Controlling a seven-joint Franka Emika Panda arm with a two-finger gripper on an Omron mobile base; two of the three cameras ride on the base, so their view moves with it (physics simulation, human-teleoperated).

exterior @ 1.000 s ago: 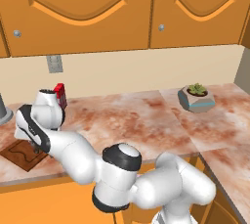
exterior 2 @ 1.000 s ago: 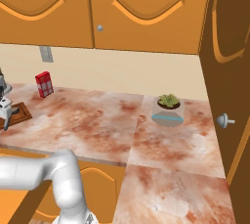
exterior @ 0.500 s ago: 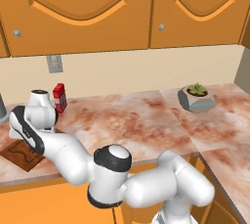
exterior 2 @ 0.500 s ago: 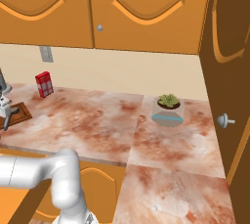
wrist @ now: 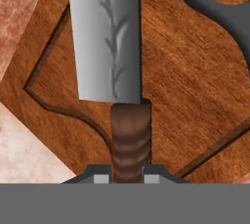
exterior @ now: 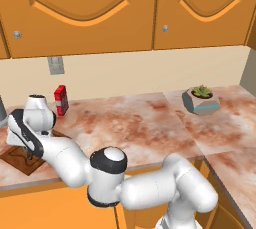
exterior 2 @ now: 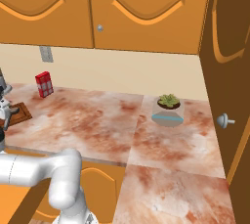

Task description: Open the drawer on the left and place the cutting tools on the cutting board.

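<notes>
The knife (wrist: 108, 47), grey-bladed with a ridged brown handle, is clamped at the handle between the two fingers (wrist: 102, 175), its blade reaching out over the cutting board (wrist: 190, 86). The board's groove runs beside the blade and turns a corner to its left. A dark grey curved piece of another tool (wrist: 219, 8) lies on the board near the blade's far end; what tool it is cannot be told from this much.

From the left base view, the board (exterior: 15, 159) sits at the far left of the marbled counter (exterior: 150, 123), near its front edge, with the arm's hand poised just above it. A small red box (exterior: 61, 100) stands behind the board near the wall, under a grey wall outlet (exterior: 55, 65). Well apart to the right, a potted succulent (exterior: 201, 99) sits on the counter. Orange cabinet doors (exterior: 80, 8) hang above.
</notes>
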